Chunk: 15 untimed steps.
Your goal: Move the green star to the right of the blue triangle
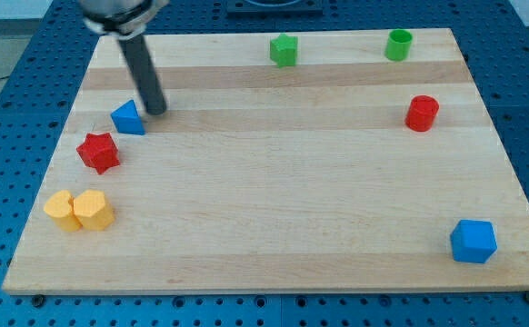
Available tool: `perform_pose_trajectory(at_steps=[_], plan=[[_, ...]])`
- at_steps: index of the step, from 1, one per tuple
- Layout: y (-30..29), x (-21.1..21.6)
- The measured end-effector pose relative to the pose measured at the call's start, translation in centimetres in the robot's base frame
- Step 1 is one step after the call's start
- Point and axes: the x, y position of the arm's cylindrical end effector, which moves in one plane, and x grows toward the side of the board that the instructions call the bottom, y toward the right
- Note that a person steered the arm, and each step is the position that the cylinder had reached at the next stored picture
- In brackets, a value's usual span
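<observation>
While my tip rests on the pale wooden board, it sits just beside the blue triangle, at that block's upper right, so close that I cannot tell whether the two touch. The tool is a plain dark rod, matte and cylindrical, leaning slightly toward the view's left as it rises to the arm; it has nothing that opens or closes and it holds nothing.

The green star stands near the view's top edge, about mid-width, well apart from the triangle and from my tip. Its faces look smooth, like moulded plastic, with blunt points.

Farther along the top edge toward the view's right is a green cylinder with what looks like a hollow top. Below it stands a red cylinder. A blue cube, with chamfered corners, occupies the view's lower right.

Below and left of the triangle lies a red star, near it but apart. Lower still, two yellow blocks press side by side, their shapes faceted but hard to name.

Long planks with faint grain make up the board, which lies on a blue perforated table.
</observation>
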Motion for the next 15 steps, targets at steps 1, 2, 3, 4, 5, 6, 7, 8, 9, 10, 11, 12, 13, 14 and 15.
perform_pose_trajectory(at_steps=[1,2,3,4,5,6,7,8,9,10,11,12,13,14,15], plan=[[3.1,-7.7],[8.7,-13.6],[16.7,-14.8],[17.6,-10.6],[16.1,-5.9],[12.2,-8.9],[9.8,-7.8],[10.1,-3.3],[12.3,-2.5],[16.4,-2.6],[13.5,2.0],[10.8,1.2],[9.2,-2.4],[3.8,-0.2],[7.4,2.1]])
